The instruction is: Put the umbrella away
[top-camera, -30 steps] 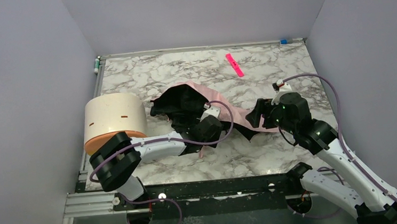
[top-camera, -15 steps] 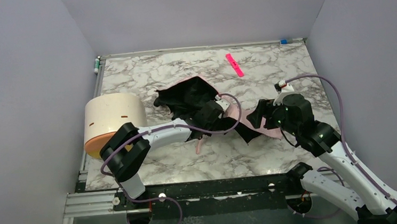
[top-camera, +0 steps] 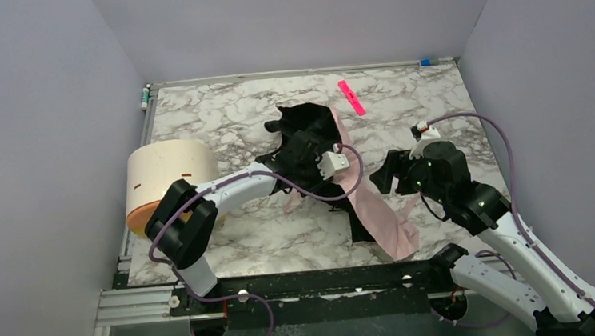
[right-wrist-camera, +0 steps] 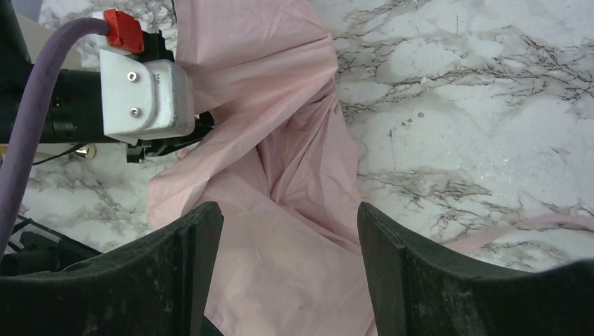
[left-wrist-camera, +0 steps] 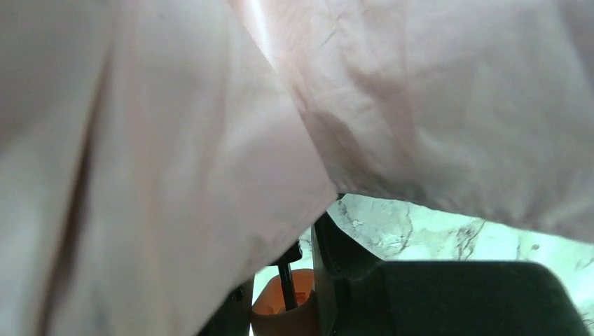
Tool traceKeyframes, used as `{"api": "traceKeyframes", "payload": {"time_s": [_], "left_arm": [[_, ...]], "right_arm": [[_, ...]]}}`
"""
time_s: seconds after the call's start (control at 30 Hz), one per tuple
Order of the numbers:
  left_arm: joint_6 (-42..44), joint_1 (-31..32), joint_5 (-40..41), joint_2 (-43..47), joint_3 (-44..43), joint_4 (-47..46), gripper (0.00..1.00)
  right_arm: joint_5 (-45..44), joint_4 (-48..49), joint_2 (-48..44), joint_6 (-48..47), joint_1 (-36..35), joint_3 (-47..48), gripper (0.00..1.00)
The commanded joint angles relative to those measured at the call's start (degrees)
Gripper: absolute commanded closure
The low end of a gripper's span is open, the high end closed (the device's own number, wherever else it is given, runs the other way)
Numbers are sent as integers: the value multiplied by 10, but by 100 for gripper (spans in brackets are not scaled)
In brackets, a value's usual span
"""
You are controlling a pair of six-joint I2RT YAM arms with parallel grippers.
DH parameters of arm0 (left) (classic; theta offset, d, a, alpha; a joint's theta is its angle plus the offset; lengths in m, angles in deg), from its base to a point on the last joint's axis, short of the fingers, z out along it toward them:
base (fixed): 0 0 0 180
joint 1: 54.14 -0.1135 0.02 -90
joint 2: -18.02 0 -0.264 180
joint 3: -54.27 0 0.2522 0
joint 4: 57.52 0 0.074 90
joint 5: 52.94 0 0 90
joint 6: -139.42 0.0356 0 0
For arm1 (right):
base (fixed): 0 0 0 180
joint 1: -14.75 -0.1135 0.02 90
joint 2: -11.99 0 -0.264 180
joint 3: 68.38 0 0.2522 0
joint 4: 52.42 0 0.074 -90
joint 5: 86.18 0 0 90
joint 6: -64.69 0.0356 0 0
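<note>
One umbrella (top-camera: 373, 206) at the tabletop (top-camera: 225, 109) centre, pink fabric trailing toward 5 o'clock. Two hands: left hand (top-camera: 299, 145) buried in its black lining, grip not discernible; right hand (top-camera: 382, 179) spread, beside the fabric at 3 o'clock. One cream cylinder (top-camera: 168, 178) at 9 o'clock, one bright pink strip (top-camera: 351, 97) at 1.

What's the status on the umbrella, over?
Left gripper buried in umbrella fabric, grip unclear. Right gripper open, empty, beside the cloth. Fabric loose, sprawled mid-table. Cream cylinder far left, clear.
</note>
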Motion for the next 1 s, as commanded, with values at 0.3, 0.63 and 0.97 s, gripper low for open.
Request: {"api": "traceKeyframes", "payload": {"time_s": [0.3, 0.63, 0.97], "left_arm": [[275, -103, -185, -111, -149, 37, 79], [205, -120, -250, -143, -206, 37, 9], [78, -122, -199, 22, -16, -137, 7]], "right_arm": [[31, -36, -18, 33, 1, 0, 24], [3, -63, -8, 59, 2, -10, 24], [19, -52, 3, 57, 2, -1, 23]]}}
